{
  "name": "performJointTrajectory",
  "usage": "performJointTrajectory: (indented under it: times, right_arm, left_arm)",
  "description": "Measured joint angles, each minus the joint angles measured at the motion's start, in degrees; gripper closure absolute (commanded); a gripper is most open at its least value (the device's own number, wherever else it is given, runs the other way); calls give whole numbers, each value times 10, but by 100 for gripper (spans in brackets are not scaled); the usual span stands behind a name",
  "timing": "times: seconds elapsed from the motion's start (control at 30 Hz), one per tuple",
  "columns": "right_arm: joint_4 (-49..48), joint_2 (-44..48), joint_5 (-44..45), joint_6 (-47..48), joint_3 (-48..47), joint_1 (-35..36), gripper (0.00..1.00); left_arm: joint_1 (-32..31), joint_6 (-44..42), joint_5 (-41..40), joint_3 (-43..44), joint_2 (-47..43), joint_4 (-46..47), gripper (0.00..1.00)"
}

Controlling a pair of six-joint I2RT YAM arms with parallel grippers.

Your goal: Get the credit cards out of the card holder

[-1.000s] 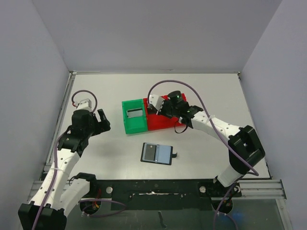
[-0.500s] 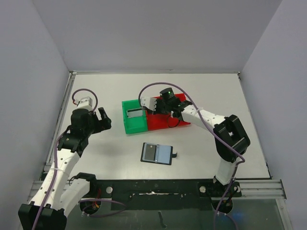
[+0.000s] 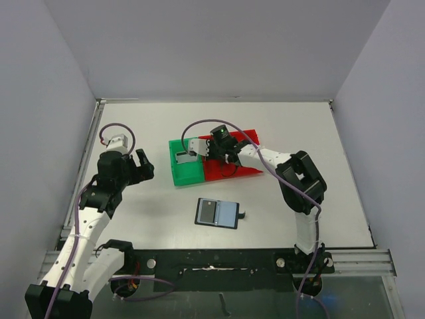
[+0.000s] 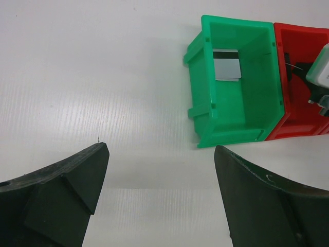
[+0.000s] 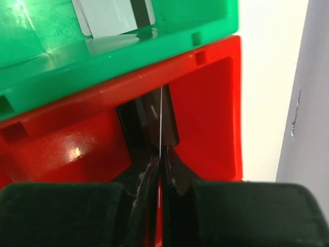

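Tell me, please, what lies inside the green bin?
At least two overlapping cards, the top one silvery-grey with a dark stripe, lie on the floor of the green bin. Its underside is covered; the edge of another card shows beneath it.

Bright, even light pours down on the white counter (image 3: 133,126) in the top view, shadows soft and short, the bottom edge of the view darker. Left wrist view: the counter nearly washes out, and the dark fingers (image 4: 67,180) of the left claw (image 4: 160,154) loom soft, out of focus. Right wrist view, very tight: hot glare spots on the red bin (image 5: 205,103), a glossy sheen on the green bin (image 5: 46,62), the thin card (image 5: 161,113) in the right claw (image 5: 162,154) just a bright hairline, the claw body blurred black.
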State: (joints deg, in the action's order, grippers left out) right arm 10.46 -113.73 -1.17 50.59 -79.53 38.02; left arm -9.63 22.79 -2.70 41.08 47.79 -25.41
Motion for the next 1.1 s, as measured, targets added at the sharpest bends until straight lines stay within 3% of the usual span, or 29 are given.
performJointTrajectory:
  times: [0.53,0.8,1.1]
  right_arm:
    - [-47,-26,73,3,-3,10,94]
    - [-53,-60,76,6,-12,10,83]
    - [-52,-60,57,-2,-13,3,60]
  left_arm:
    - [3,-7,12,0,14,1,16]
    - [4,-8,15,0,17,2,17]
    - [4,-10,21,0,42,2,16]
